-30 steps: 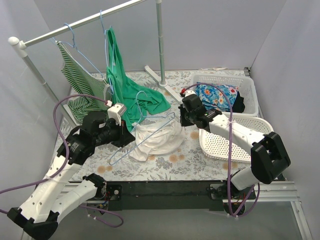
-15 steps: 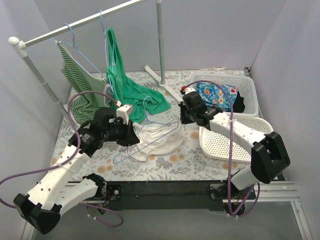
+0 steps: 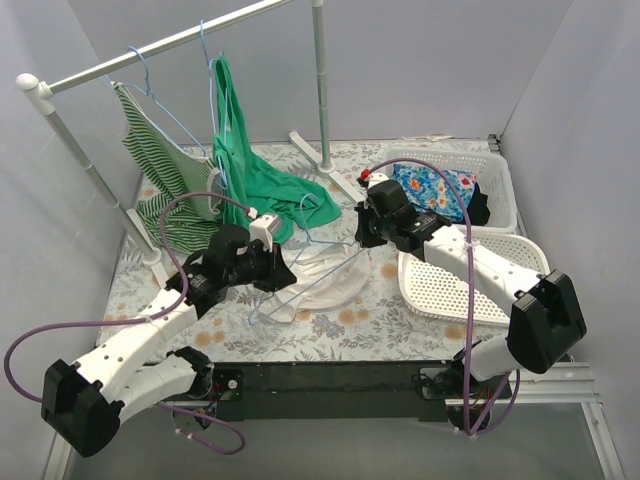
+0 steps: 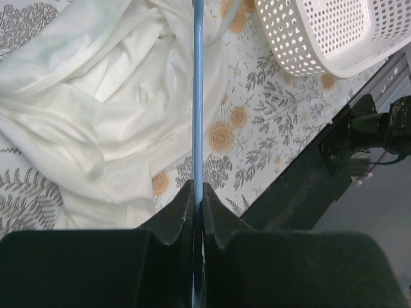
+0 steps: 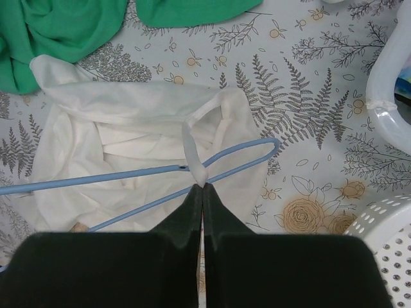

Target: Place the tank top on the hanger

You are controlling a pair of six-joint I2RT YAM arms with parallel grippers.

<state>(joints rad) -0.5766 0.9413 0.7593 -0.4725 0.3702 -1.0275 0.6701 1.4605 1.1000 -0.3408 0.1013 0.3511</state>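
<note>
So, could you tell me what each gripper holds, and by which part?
Left gripper: the hanger, by a straight wire side. Right gripper: the tank top, by a strap.

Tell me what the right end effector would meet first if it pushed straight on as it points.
The right end effector, shut on a strap of the tank top, would probably meet the hanger wire just ahead first; depth is unclear.

Lab test booth: plain grey walls, clothes rail.
</note>
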